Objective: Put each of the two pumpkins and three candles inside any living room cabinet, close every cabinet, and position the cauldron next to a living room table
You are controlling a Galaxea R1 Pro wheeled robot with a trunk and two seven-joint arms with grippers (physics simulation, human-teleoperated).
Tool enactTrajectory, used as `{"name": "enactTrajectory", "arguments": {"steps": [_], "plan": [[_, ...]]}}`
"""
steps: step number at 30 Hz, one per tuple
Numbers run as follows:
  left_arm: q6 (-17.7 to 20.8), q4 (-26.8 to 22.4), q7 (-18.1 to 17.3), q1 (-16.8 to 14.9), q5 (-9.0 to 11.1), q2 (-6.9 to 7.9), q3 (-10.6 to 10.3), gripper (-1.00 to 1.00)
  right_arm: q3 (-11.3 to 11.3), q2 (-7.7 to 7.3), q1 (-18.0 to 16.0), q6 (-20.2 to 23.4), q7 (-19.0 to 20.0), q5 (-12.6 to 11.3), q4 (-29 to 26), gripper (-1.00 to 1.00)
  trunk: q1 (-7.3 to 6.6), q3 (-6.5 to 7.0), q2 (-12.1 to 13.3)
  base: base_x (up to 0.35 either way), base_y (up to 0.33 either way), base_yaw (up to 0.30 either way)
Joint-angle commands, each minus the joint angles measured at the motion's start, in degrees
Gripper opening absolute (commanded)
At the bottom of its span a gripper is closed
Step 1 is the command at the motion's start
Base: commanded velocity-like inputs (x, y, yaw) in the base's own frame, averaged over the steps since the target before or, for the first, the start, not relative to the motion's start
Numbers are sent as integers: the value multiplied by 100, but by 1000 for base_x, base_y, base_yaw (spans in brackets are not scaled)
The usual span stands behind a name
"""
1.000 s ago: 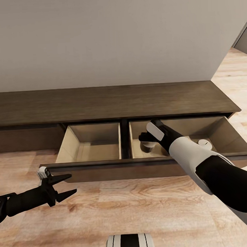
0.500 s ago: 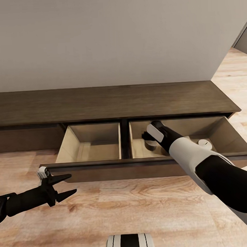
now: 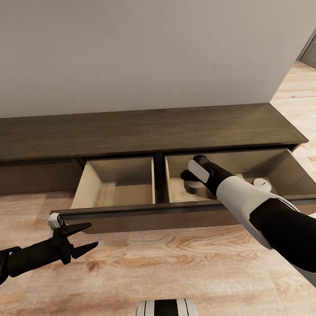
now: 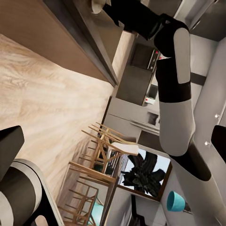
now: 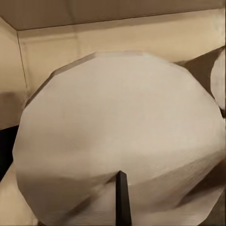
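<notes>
- The cabinet [image 3: 142,131] is standing against the wall with its long front [image 3: 152,217] pulled out, baring two pale wood compartments.
- The right arm is reaching down into the right-hand compartment, where the right gripper [image 3: 189,182] is sitting at a candle [image 3: 193,187]; how wide its jaws are cannot be told, the wrist hiding them.
- In the right wrist view, that candle [image 5: 117,141] is looming very close (its flat top and black wick facing the camera), with pale compartment walls behind it.
- A second candle [image 3: 262,183] is lying farther right in the same compartment, partly behind the forearm.
- The left gripper [image 3: 83,237] is hovering over the plank floor [image 3: 159,264] just before the cabinet front, jaws spread wide and holding nothing.
</notes>
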Motion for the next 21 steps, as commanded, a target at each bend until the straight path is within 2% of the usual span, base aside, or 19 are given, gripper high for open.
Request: {"name": "enactTrajectory", "arguments": {"steps": [1, 3, 4, 5, 6, 7, 8, 9, 10, 11, 13, 16, 19, 21], "plan": [[2, 4, -59, -6, -40, 6, -13, 100, 38, -4, -5, -41, -233, -72, -7, 100, -1, -4, -2, 0, 0, 0], [2, 4, -58, -6, -37, 6, -13, 100, 24, -5, -5, -41, -423, -65, -4, 100, -1, -4, -2, 0, 0, 0], [2, 4, -58, -6, -39, 4, -13, 100, 2, -6, -5, 10, -362, -104, -4, 100, -1, -4, -2, 0, 0, 0], [2, 4, -58, -6, -39, 5, -13, 100, -12, -6, -5, 121, -122, -179, -2, 100, -1, -4, -2, 0, 0, 0], [2, 4, -57, -6, -37, 5, -13, 100, 29, -2, -5, 335, 364, -234, 12, 100, -1, -4, -2, 0, 0, 0], [2, 3, -58, -6, -38, 1, -13, 100, 83, -1, -5, 276, 199, -143, -5, 100, -1, -4, -2, 0, 0, 0], [2, 3, -57, -6, -40, 1, -13, 100, 118, 0, -5, 148, -179, -44, -24, 100, -1, -4, -2, 0, 0, 0], [2, 4, -56, -6, -40, 3, -13, 100, 133, 1, -5, 60, -464, -40, -36, 100, -1, -4, -2, 0, 0, 0], [2, 4, -55, -6, -39, 4, -13, 100, 144, 0, -5, 28, -559, -104, -43, 100, -1, -4, -2, 0, 0, 0], [2, 4, -57, -6, -39, 5, -13, 100, 152, -3, -5, 101, -305, -294, -48, 100, -1, -4, -2, 0, 0, 0], [2, 4, -58, -6, -41, 3, -13, 100, 193, 0, -5, 273, 54, -419, -36, 100, -1, -4, -2, 0, 0, 0], [2, 4, -57, -6, -41, 4, -13, 100, 221, 24, -5, 314, -295, -273, -39, 100, -1, -4, -2, 0, 0, 0], [2, 4, -55, -6, -42, 5, -13, 100, 191, 40, -5, 351, -267, -302, -25, 100, -1, -4, -2, 0, 0, 0], [2, 4, -58, -6, -42, 6, -13, 100, 178, 46, -5, 382, -57, -299, -46, 100, -1, -4, -2, 0, 0, 0]]}}
